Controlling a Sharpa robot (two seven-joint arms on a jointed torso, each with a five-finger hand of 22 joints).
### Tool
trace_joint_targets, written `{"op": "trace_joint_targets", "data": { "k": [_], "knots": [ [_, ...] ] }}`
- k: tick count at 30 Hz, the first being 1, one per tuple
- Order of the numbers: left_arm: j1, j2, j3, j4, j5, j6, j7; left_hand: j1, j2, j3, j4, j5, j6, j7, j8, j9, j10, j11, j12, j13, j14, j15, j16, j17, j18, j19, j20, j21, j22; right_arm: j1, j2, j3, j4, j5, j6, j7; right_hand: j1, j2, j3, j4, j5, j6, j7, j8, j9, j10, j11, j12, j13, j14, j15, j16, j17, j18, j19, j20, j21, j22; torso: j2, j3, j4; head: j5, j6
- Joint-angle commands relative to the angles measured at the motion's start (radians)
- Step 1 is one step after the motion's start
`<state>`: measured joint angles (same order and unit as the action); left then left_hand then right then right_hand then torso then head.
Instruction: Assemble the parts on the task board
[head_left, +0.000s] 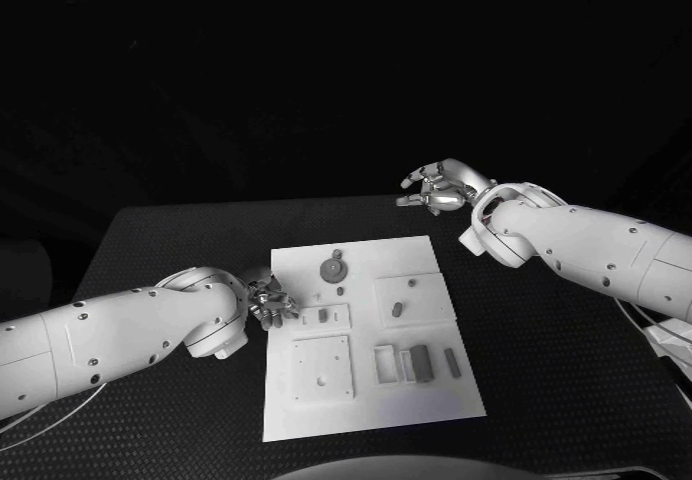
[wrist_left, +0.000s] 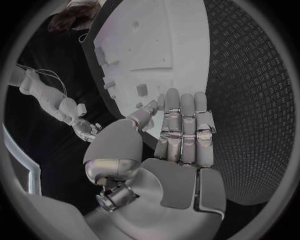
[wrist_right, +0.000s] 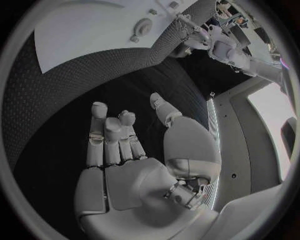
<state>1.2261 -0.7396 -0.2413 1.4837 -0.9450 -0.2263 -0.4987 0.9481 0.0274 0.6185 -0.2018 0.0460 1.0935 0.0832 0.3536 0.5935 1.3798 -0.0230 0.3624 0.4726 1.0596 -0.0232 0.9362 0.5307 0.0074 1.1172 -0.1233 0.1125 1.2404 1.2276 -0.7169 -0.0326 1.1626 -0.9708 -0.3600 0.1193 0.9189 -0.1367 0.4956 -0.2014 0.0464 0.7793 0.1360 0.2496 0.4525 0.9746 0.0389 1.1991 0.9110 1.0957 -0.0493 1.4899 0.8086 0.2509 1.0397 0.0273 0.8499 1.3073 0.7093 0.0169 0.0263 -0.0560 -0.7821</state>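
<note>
White task board (head_left: 368, 400) lies mid-table, its grey parts (head_left: 420, 363) toward 4 o'clock; the left hand (head_left: 270, 301), fingers curled and most likely gripping something, hovers at the board's 9 o'clock edge and could nudge the board if it drops. Farther off at 1 o'clock, the right hand (head_left: 437, 187) hangs open and empty over the table (head_left: 562, 380); whether the round part (head_left: 333, 269) is seated is too small to tell.

Two white arms — smooth rounded shells dotted with small dark screws, thin cables trailing beside them. Each ends in a silver segmented hand: left hand (head_left: 270, 302), right hand (head_left: 440, 187) — pale flat palm pads, metal thumb base.
</note>
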Motion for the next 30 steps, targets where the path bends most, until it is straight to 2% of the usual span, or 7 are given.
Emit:
{"op": "trace_joint_targets", "data": {
  "k": [1,6,10,12,13,21,30],
  "knots": [
    [-0.008,0.007,0.0,0.007,-0.05,-0.033,-0.013,-0.014,-0.003,0.003,0.0,0.003,0.027,-0.019,0.007,0.003,0.008,-0.003,0.004,0.003,0.012,-0.003,-0.003,0.003,0.004,0.011,0.0,0.007,0.004,-0.001,0.0,0.0,0.003,-0.011,0.012,0.005,-0.01,-0.001,0.001,-0.001,0.004,0.04,0.038,-0.006,-0.001,-0.074,0.022,0.002,-0.001,-0.007,0.002,-0.004,-0.001,0.011,-0.007,-0.001,-0.007,0.019,0.001,0.0003,-0.0001,0.003,-0.001],
    [-0.013,0.014,0.0,0.012,-0.072,-0.038,-0.013,-0.022,-0.004,0.001,0.005,0.002,0.033,-0.022,0.01,0.004,0.016,-0.006,0.007,0.006,0.02,-0.005,-0.001,0.007,0.006,0.018,-0.002,0.01,0.01,-0.001,0.0,0.0,0.003,-0.011,0.012,0.005,-0.01,-0.001,0.001,-0.001,0.004,0.04,0.038,-0.006,-0.002,-0.074,0.022,0.002,-0.001,-0.007,0.002,-0.004,-0.001,0.011,-0.007,-0.001,-0.007,0.019,0.001,-0.0005,-0.0002,0.002,-0.007],
    [-0.015,0.02,0.0,0.015,-0.09,-0.049,-0.023,-0.028,-0.005,0.001,0.009,0.002,0.04,-0.025,0.013,0.006,0.023,-0.01,0.011,0.01,0.027,-0.008,0.002,0.011,0.007,0.024,-0.005,0.014,0.016,-0.002,0.001,0.0,0.004,-0.011,0.012,0.005,-0.01,-0.001,0.001,-0.001,0.004,0.04,0.038,-0.006,-0.002,-0.074,0.022,0.002,-0.002,-0.007,0.002,-0.004,-0.001,0.011,-0.007,-0.001,-0.007,0.019,0.001,-0.0006,0.0,-0.001,-0.005],
    [-0.015,0.024,0.0,0.015,-0.101,-0.049,-0.036,-0.029,-0.006,0.001,0.01,0.002,0.044,-0.027,0.016,0.008,0.027,-0.012,0.015,0.013,0.032,-0.01,0.004,0.014,0.008,0.027,-0.007,0.016,0.02,-0.002,0.0,0.0,0.004,-0.011,0.013,0.005,-0.01,-0.001,0.001,-0.002,0.004,0.04,0.038,-0.006,-0.002,-0.074,0.022,0.003,-0.002,-0.007,0.002,-0.004,-0.001,0.011,-0.007,-0.001,-0.007,0.019,0.001,-0.0007,-0.0001,-0.001,-0.009],
    [-0.015,0.026,0.0,0.016,-0.101,-0.046,-0.039,-0.028,-0.007,0.002,0.009,0.002,0.046,-0.029,0.017,0.009,0.03,-0.014,0.017,0.015,0.034,-0.011,0.006,0.016,0.008,0.03,-0.008,0.017,0.023,-0.002,0.0,0.0,0.005,-0.011,0.013,0.005,-0.01,0.0,0.001,-0.002,0.004,0.04,0.038,-0.006,-0.002,-0.074,0.022,0.003,-0.002,-0.007,0.002,-0.004,-0.001,0.011,-0.007,-0.001,-0.007,0.019,0.001,-0.0007,0.0002,-0.001,-0.004],
    [-0.017,0.034,0.0,0.016,-0.111,-0.039,-0.048,-0.028,-0.01,0.004,0.011,0.002,0.05,-0.031,0.02,0.012,0.034,-0.017,0.024,0.02,0.039,-0.013,0.01,0.022,0.009,0.034,-0.01,0.021,0.031,-0.003,0.001,0.0,0.005,-0.013,0.015,0.004,-0.01,0.0,0.002,-0.002,0.004,0.04,0.038,-0.006,-0.002,-0.074,0.022,0.003,-0.002,-0.007,0.002,-0.005,-0.001,0.011,-0.007,-0.001,-0.007,0.019,0.001,-0.0005,0.0,-0.005,-0.009],
    [-0.018,0.038,0.0,0.013,-0.119,-0.027,-0.054,-0.032,-0.012,0.004,0.015,0.002,0.056,-0.034,0.024,0.016,0.038,-0.02,0.032,0.026,0.043,-0.015,0.017,0.028,0.009,0.039,-0.012,0.025,0.039,-0.003,0.001,0.0,0.007,-0.013,0.014,0.004,-0.01,0.0,0.002,-0.002,0.004,0.04,0.038,-0.006,-0.002,-0.074,0.022,0.003,-0.002,-0.007,0.002,-0.005,-0.001,0.011,-0.007,-0.001,-0.007,0.019,0.001,0.0,-0.0001,-0.003,-0.009]
  ]
}}
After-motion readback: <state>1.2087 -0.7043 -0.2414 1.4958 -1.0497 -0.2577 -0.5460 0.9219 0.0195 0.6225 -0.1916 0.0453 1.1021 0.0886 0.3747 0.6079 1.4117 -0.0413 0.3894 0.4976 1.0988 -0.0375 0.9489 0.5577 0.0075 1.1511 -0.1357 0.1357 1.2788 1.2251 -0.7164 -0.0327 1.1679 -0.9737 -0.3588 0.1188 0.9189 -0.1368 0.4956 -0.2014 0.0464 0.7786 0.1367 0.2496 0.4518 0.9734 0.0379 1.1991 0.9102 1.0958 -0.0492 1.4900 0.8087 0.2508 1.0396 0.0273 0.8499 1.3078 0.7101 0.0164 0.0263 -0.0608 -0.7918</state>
